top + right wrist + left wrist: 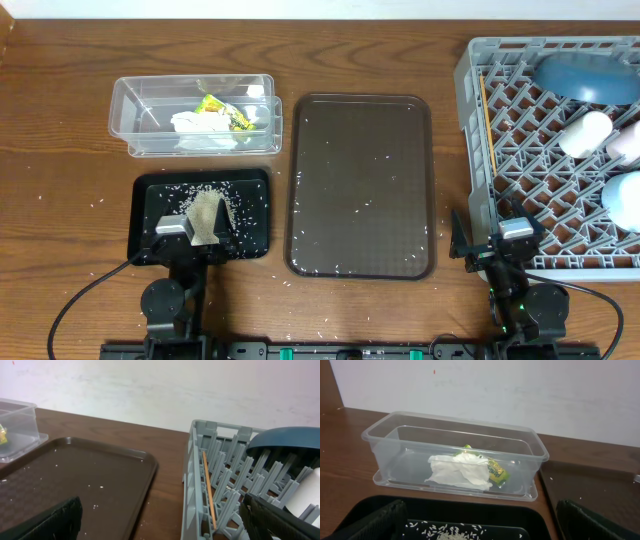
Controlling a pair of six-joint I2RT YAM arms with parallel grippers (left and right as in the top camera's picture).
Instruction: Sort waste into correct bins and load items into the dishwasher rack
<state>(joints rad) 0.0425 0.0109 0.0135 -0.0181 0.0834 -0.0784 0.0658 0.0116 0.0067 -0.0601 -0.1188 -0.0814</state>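
Our left gripper (pixel 481 510) and right gripper (pixel 160 505) both hang wide open, holding nothing. The rice heap (pixel 205 210) sits in the black tray (pixel 250 190), at 12 o'clock from the left fingers. We judge only stray grains (pixel 102 487) on the brown tray (pixel 360 130) remain, at 3 o'clock from the left and 9 o'clock from the right.

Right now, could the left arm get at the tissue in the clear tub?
Probably yes: the clear tub has no lid, the tissue lies uncovered, and the left end effector is open over the black tray beside it, nothing between.
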